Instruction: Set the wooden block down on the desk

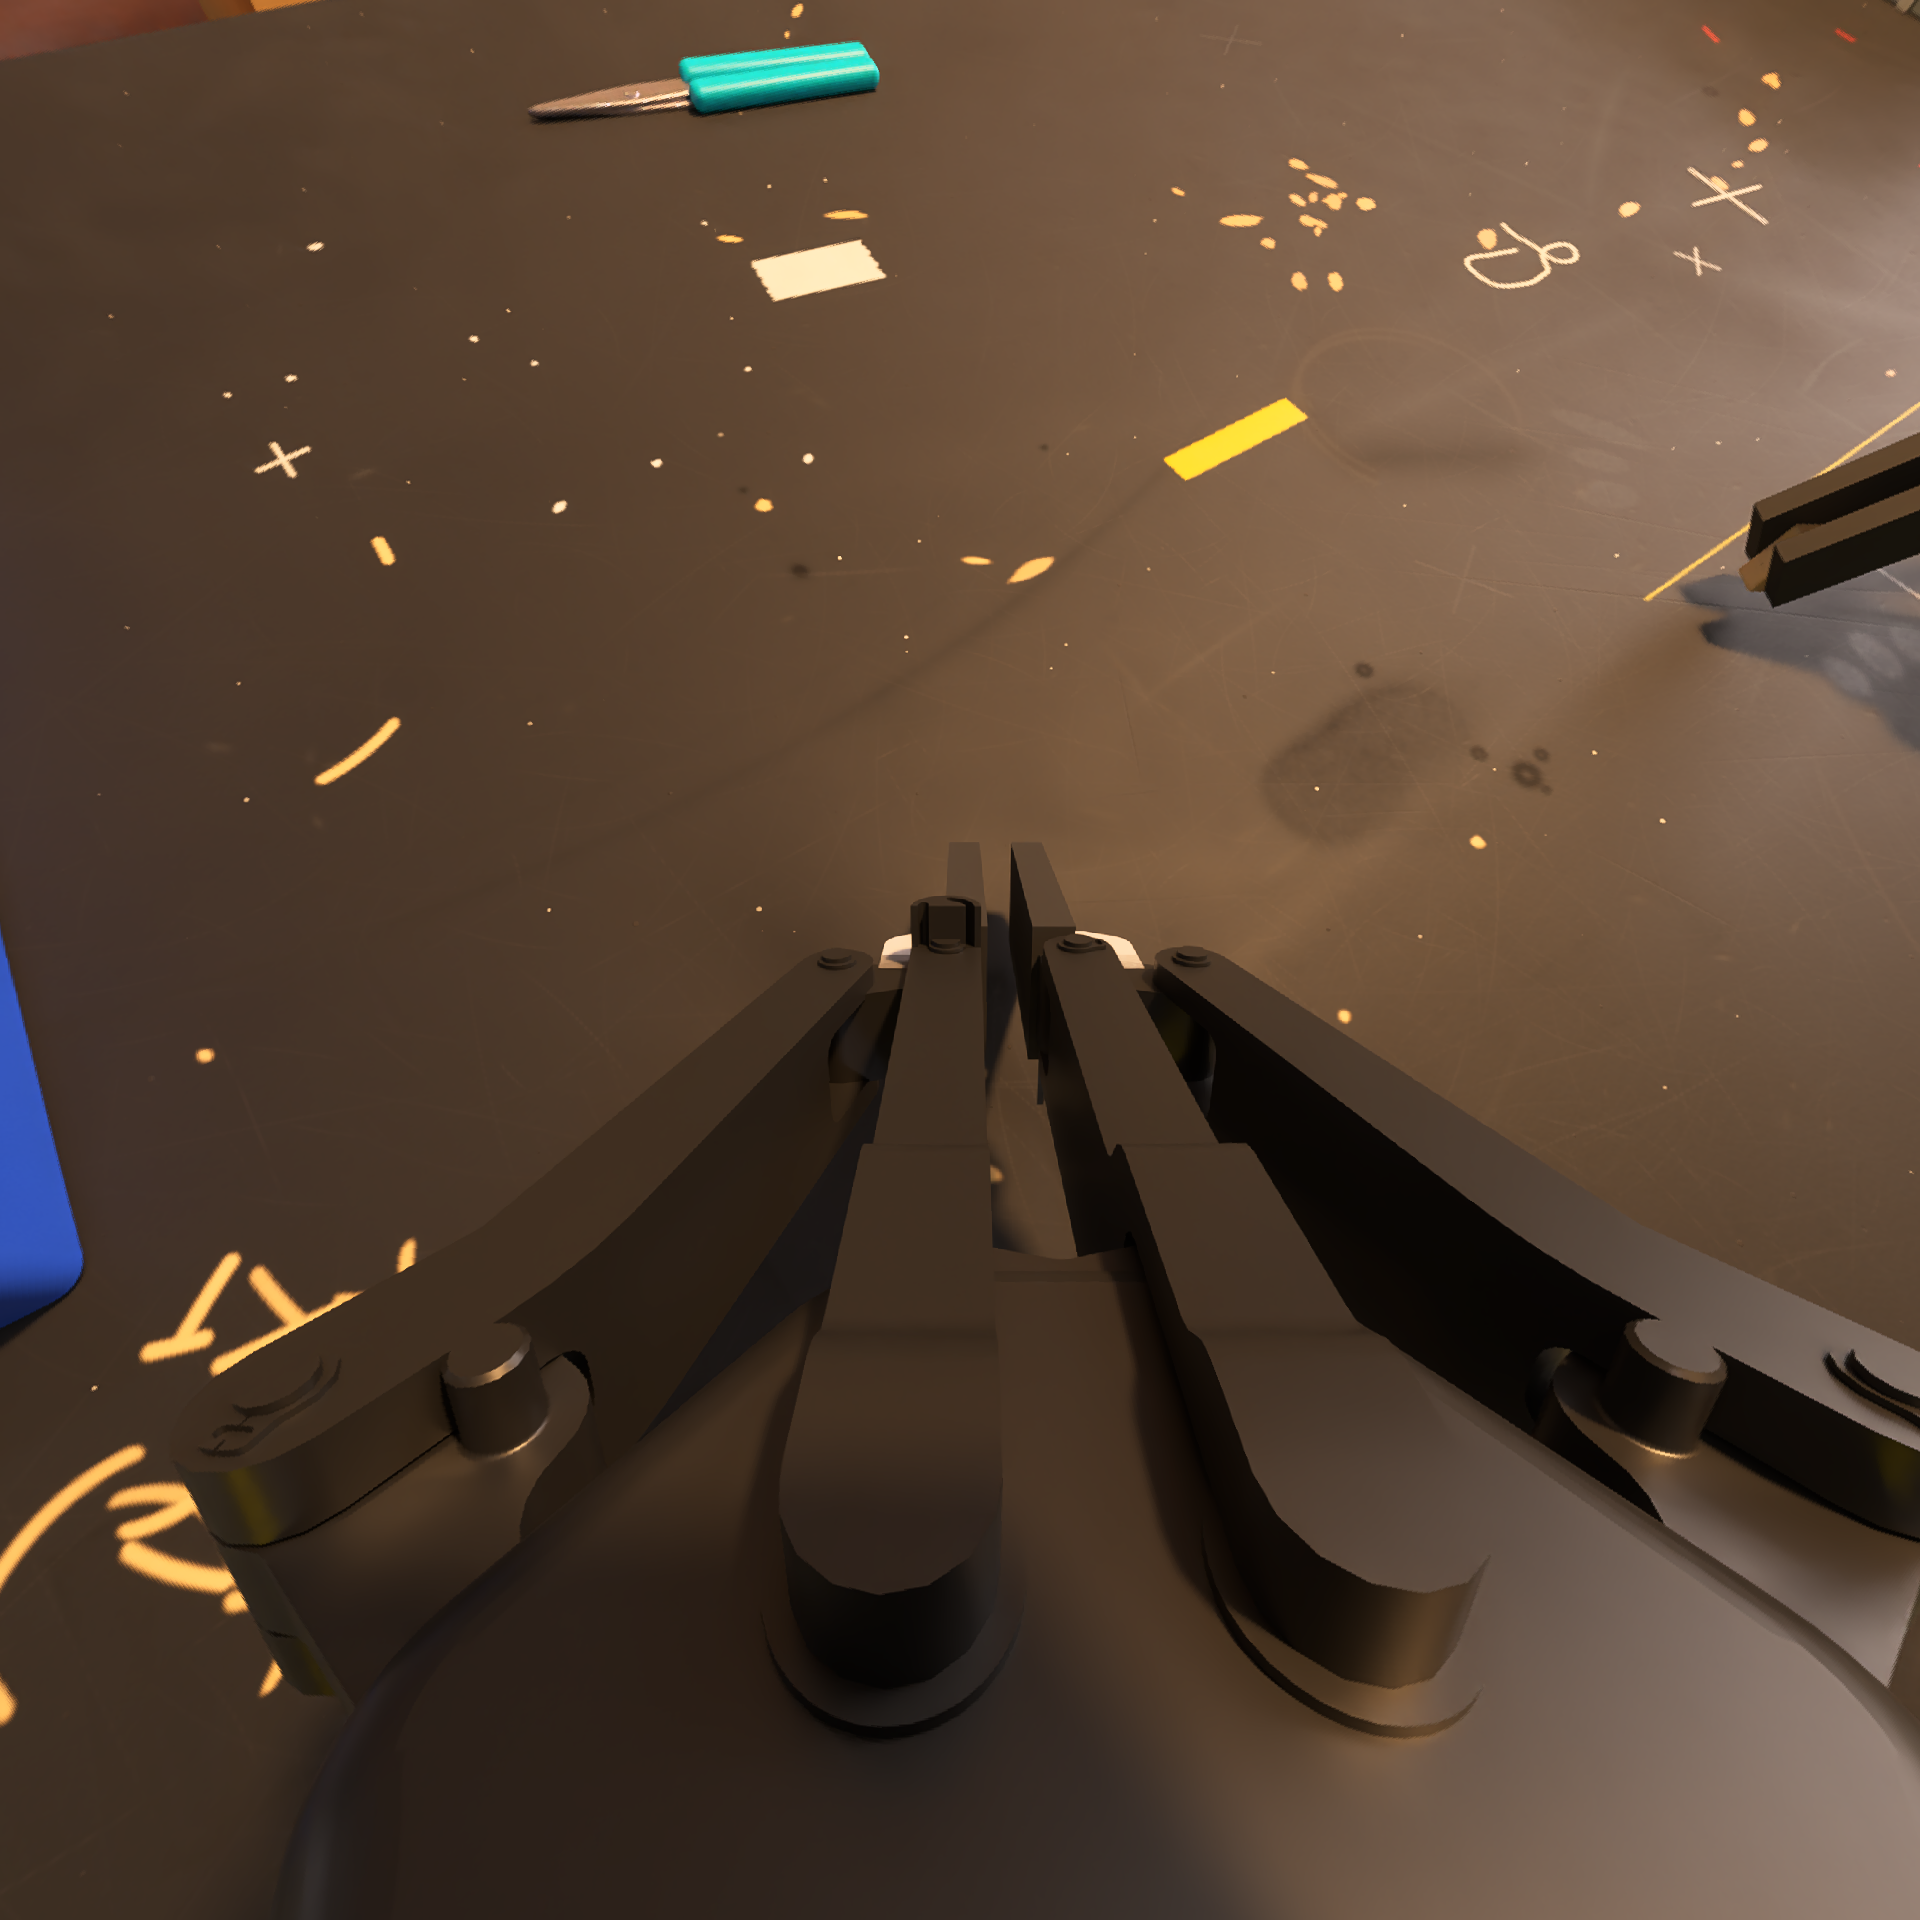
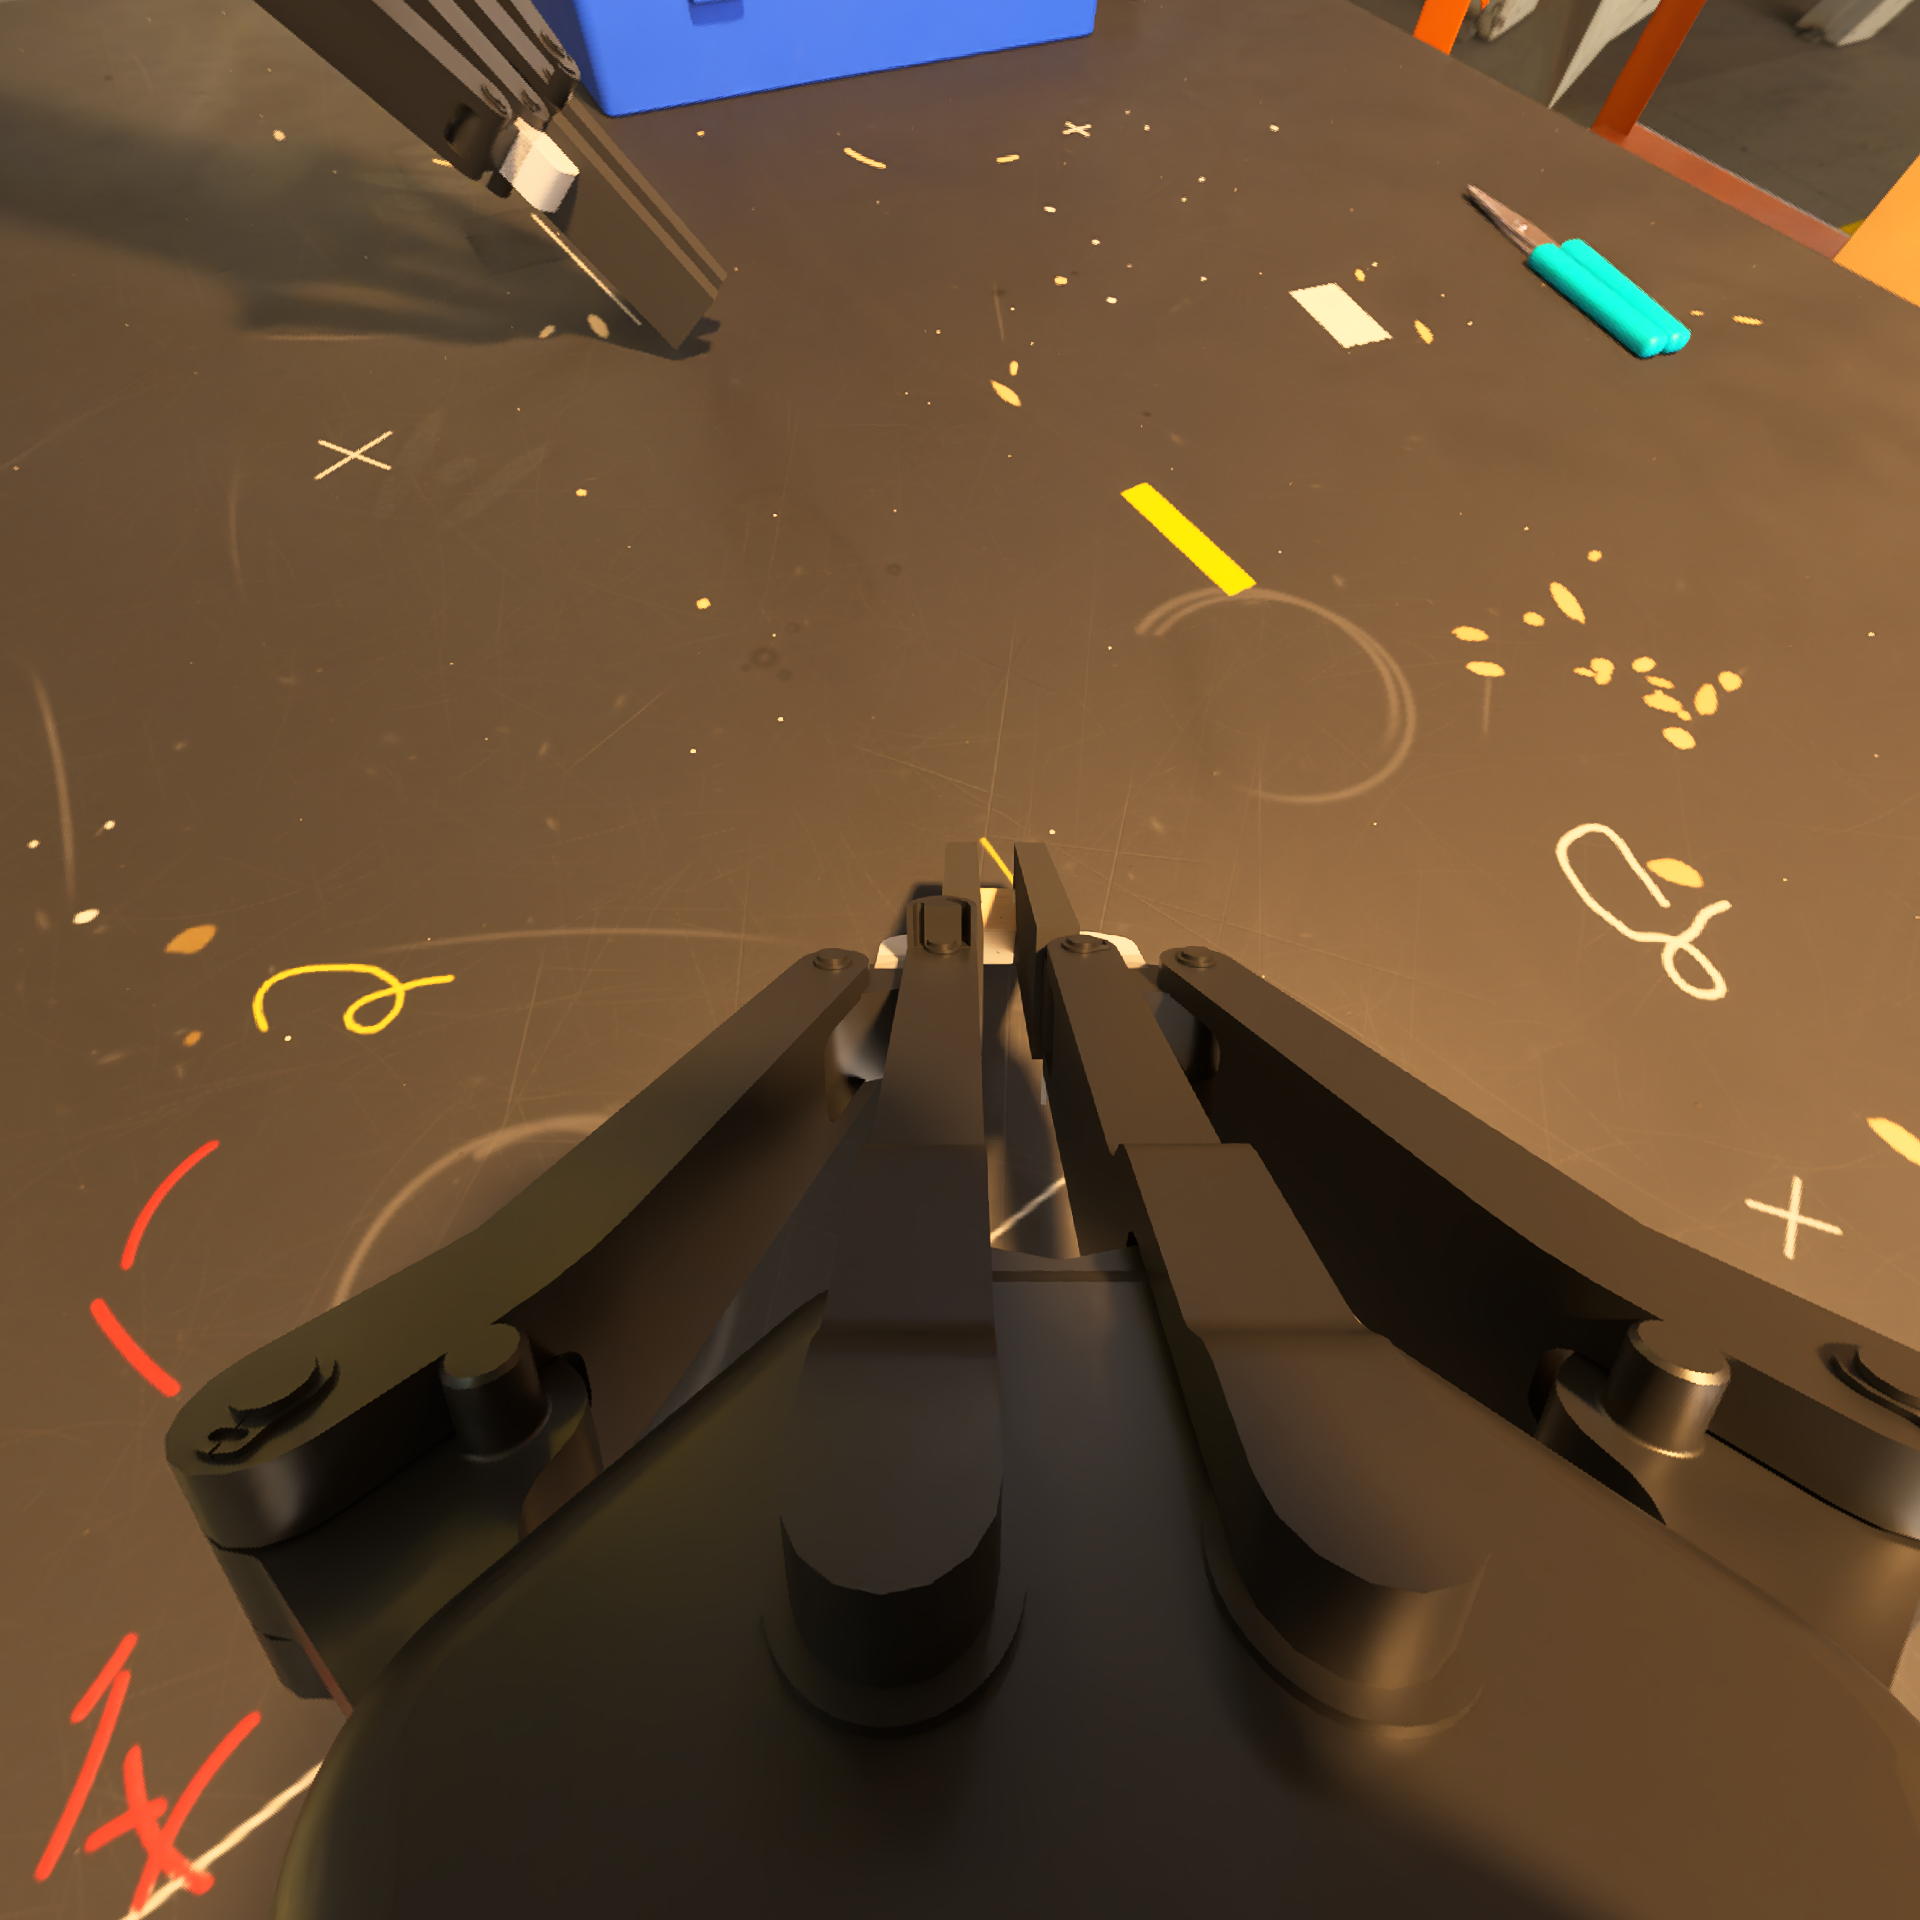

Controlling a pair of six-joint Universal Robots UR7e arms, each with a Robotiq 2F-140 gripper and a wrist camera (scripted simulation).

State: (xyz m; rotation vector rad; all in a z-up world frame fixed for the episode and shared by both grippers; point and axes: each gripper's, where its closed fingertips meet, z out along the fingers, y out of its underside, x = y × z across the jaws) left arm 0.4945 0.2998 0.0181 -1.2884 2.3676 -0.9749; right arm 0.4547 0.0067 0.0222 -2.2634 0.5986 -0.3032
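The wooden block (image 2: pixel 995 914) shows only as a small pale tan piece pinched between the fingertips of my right gripper (image 2: pixel 995 862), which is shut on it low over the dark desk (image 2: pixel 727 675). In the left wrist view the right gripper (image 1: pixel 1766 566) enters from the right edge, with a tan bit of the block (image 1: pixel 1756 575) at its tip, just above the desk. My left gripper (image 1: pixel 995 862) is shut with a narrow gap and holds nothing. It also shows in the right wrist view (image 2: pixel 681 312) at top left, tips close to the desk.
Scissors with teal handles (image 1: pixel 727 83) lie at the far side, also seen in the right wrist view (image 2: pixel 1590 286). A blue box (image 2: pixel 831 42) stands at the desk's far edge. A yellow tape strip (image 2: pixel 1188 538) and a white patch (image 2: pixel 1338 314) mark the chalk-scribbled desk.
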